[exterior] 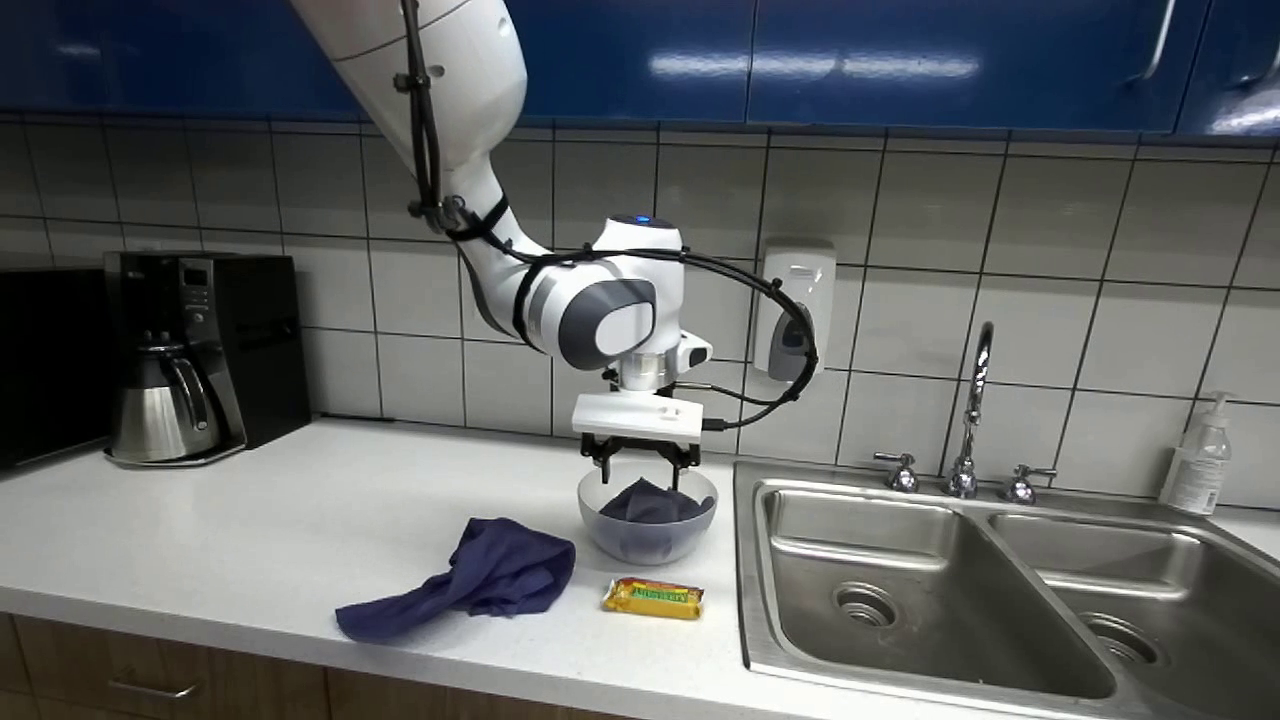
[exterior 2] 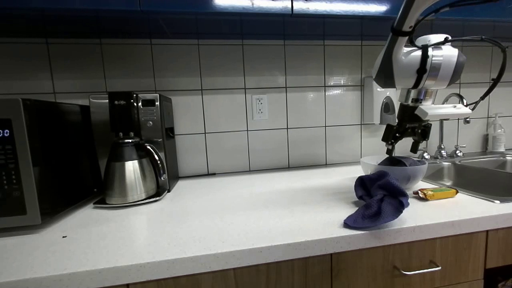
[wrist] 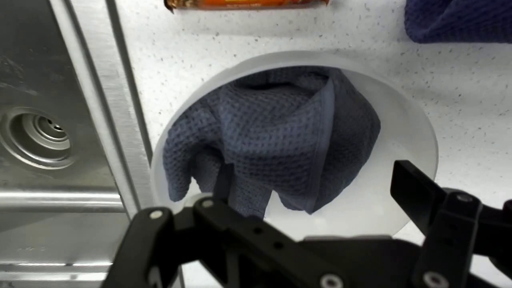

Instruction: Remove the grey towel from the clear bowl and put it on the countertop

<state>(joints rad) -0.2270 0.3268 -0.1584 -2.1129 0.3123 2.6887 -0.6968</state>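
Note:
The grey towel lies bunched in the clear bowl, seen in both exterior views as towel (exterior: 655, 503) (exterior 2: 400, 161) and bowl (exterior: 645, 545) (exterior 2: 412, 178). In the wrist view the towel (wrist: 276, 132) fills most of the bowl (wrist: 416, 132), leaving one side bare. The bowl stands on the white countertop (exterior: 250, 530) beside the sink. My gripper (exterior: 640, 478) is open and points down over the bowl, with nothing held. It also shows in an exterior view (exterior 2: 402, 152) and the wrist view (wrist: 314, 175). Whether a fingertip touches the towel cannot be told.
A dark purple towel (exterior: 500, 565) lies crumpled on the counter near the bowl. A yellow snack bar (exterior: 653, 598) lies in front of the bowl. A steel sink (exterior: 750, 560) with a faucet (exterior: 965, 430) adjoins it. A coffee maker (exterior 2: 132, 160) and microwave (exterior 2: 60, 160) stand farther off.

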